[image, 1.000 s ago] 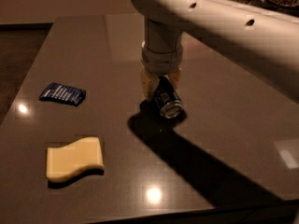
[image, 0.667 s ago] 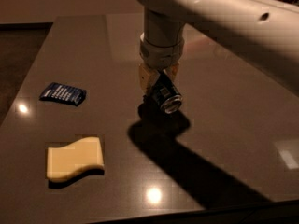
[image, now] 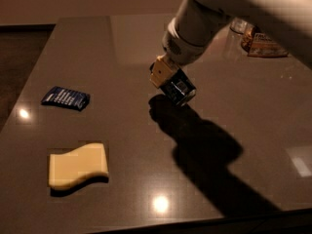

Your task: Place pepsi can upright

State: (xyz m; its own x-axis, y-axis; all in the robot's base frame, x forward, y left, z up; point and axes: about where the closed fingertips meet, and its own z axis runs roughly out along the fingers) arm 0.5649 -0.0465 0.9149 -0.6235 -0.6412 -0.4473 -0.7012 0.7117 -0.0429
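Observation:
The pepsi can is a small blue can with a silver end, held tilted a little above the dark table near its middle. My gripper comes down from the upper right on the white arm and is shut on the can, its yellow finger pad against the can's left side. The can's shadow lies on the table just below it.
A flat dark-blue snack packet lies at the left. A yellow sponge lies at the front left. A glass and a brown bag stand at the back right. The table's front edge runs along the bottom.
The arm has swung so that it now reaches in from the upper right. The can has turned in the gripper and sits a little higher above the table.

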